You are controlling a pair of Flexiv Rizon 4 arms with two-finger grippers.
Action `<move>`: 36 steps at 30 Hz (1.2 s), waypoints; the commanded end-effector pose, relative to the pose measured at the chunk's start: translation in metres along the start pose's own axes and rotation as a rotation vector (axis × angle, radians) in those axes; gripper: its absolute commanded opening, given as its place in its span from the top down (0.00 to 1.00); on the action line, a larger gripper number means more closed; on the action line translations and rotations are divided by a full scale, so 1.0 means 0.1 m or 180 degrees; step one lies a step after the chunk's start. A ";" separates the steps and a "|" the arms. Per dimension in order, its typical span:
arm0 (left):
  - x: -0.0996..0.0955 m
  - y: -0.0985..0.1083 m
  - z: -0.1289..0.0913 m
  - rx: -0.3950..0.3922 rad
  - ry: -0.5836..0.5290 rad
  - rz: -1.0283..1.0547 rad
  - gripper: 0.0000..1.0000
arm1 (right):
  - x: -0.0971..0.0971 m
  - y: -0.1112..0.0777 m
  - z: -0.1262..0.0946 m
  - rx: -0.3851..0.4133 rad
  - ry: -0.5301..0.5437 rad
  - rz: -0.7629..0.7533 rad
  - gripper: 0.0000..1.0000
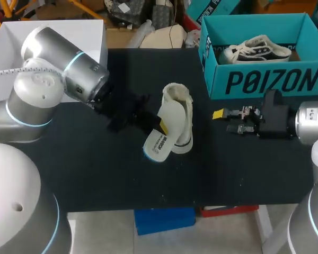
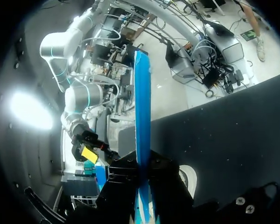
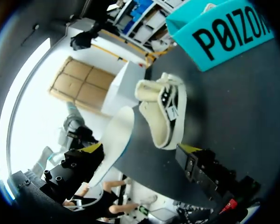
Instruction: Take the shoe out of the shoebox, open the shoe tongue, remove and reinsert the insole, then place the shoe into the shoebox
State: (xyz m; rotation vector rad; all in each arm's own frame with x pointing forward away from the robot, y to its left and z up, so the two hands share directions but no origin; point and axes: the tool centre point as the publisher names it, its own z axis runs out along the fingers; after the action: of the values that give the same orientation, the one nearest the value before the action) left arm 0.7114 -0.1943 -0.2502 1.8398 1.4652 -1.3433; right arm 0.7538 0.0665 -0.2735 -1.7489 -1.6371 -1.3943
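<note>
Left gripper (image 1: 161, 127) clamped on the insole beside the shoe; right gripper (image 1: 225, 120) empty, its two yellow-tipped fingers spread apart.

At mid-bench, the left gripper's fingers pinch the white foam insole with a blue edge (image 1: 158, 142). In the left wrist view that blue edge runs straight out from between them. The insole slants in the air, clear of the cream low-top canvas shoe (image 1: 184, 114), which stands upright on the black bench (image 1: 95, 169). The insole's far end sits outside the shoe. The right gripper hovers near the shoe's right, pointing at it and touching nothing. Just beyond it, at the far right, stands the open teal cardboard shoebox (image 1: 265, 82), holding a black-and-white sneaker (image 1: 261, 50).
</note>
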 end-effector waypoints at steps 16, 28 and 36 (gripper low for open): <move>0.17 -0.05 0.19 0.0398 0.0493 -0.0270 1.00 | 0.04 -0.06 -0.07 -0.0050 -0.0023 0.0005 0.00; 0.38 -0.05 0.17 0.0399 0.0598 -0.0558 1.00 | 0.04 -0.06 -0.07 -0.0050 -0.0023 0.0005 0.00; 0.44 0.08 0.25 0.0436 0.0616 -0.0633 1.00 | 0.04 -0.06 -0.07 -0.0050 -0.0023 0.0005 0.00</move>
State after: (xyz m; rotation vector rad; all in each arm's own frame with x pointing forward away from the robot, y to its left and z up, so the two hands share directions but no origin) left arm 0.7016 -0.1886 -0.2964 1.9917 1.7323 -1.4150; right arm 0.7442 0.0646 -0.2696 -1.7652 -1.6325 -1.4071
